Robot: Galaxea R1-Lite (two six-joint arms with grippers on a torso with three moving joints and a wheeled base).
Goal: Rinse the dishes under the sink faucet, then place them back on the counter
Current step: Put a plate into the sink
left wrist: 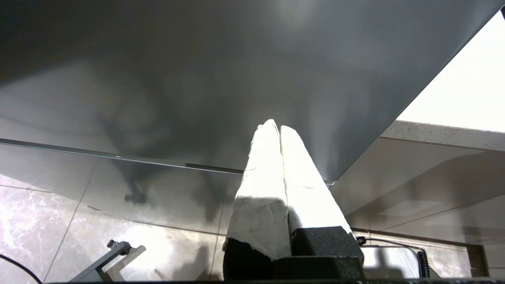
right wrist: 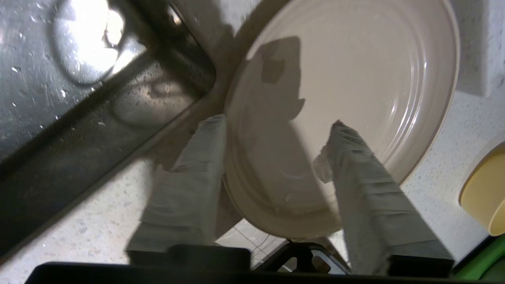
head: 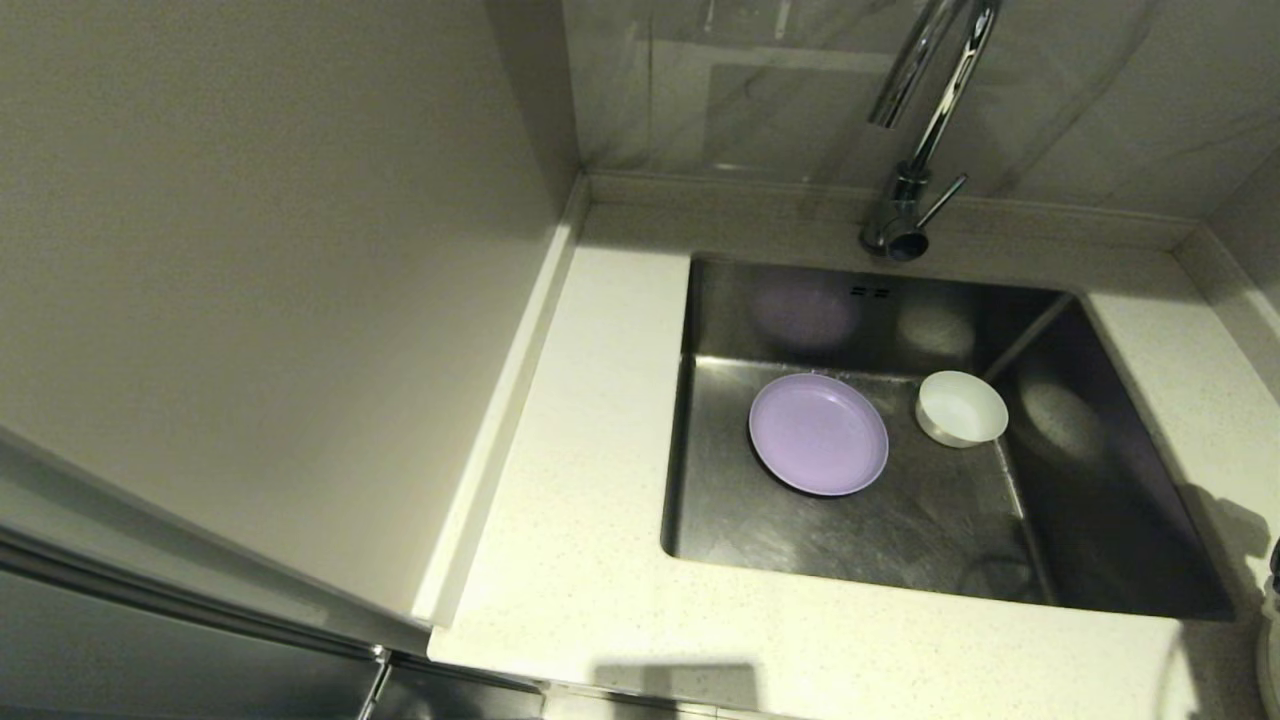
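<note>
Head view: the sink (head: 1100, 520) holds two of the dishes, the lilac plate (head: 818, 434) flat on the basin floor and the white bowl (head: 962, 408) upright just beside it, toward the back corner. Both look empty. The faucet (head: 925, 110) arches over the back rim, and no water can be made out running from it. The counter (head: 580, 520) wraps around the basin. Neither claw shows clearly here; only a dark sliver of the right arm sits at the far right edge.

Left wrist view: the left gripper (left wrist: 280, 130) is clenched with nothing between its padded fingers, parked well away from the sink and facing a grey cabinet front.

Right wrist view: the right gripper (right wrist: 276, 122) stands open, its two padded fingers spread to either side of the cream plate (right wrist: 355, 79). One finger lies outside the rim and the other over the plate's face. The plate lies on the speckled counter just past the sink's corner, directly ahead of the claw. A yellow cup (right wrist: 483, 201) stands off to the side of the farther finger.

To finish this step well, the claw should close firmly on the rim, so the plate can be lifted.
</note>
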